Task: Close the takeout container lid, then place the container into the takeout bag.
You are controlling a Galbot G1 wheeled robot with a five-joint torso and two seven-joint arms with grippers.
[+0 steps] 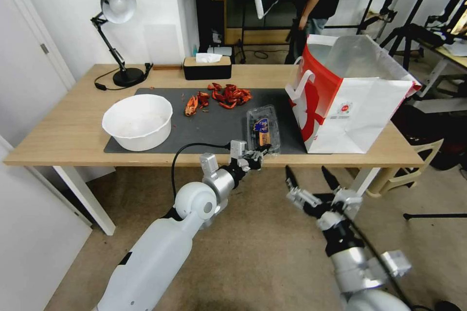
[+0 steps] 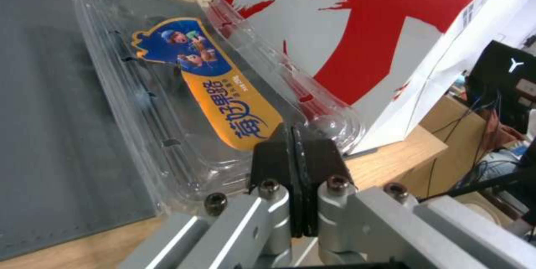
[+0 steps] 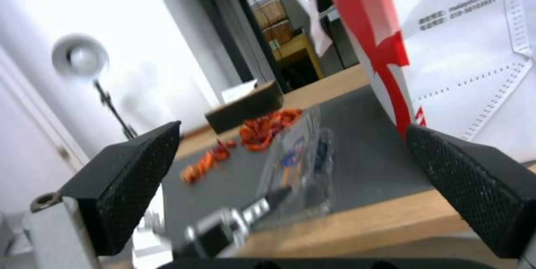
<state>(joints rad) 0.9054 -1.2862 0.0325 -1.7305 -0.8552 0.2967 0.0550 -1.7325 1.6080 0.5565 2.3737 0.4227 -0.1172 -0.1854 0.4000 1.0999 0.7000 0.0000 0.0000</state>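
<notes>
The takeout container [image 1: 263,129] is a clear clamshell lying on the dark mat [image 1: 214,129], close to the table's front edge and just left of the takeout bag [image 1: 360,107]. Its lid [image 2: 184,80] carries an orange and blue label. My left gripper [image 1: 262,149] is at the container's near end, its fingers [image 2: 274,151] pressed shut on the lid's clear rim. In the right wrist view the container [image 3: 304,162] looks tilted up. My right gripper [image 1: 306,171] hangs open above and in front of the table edge. The bag [image 2: 391,30] stands upright with its mouth open.
A white bowl [image 1: 138,121] sits on the mat's left end, with red crayfish shells [image 1: 224,96] behind the container. A black tissue box [image 1: 206,67] and a desk lamp [image 1: 116,9] stand at the back. A plastic chair [image 1: 413,160] is to the table's right.
</notes>
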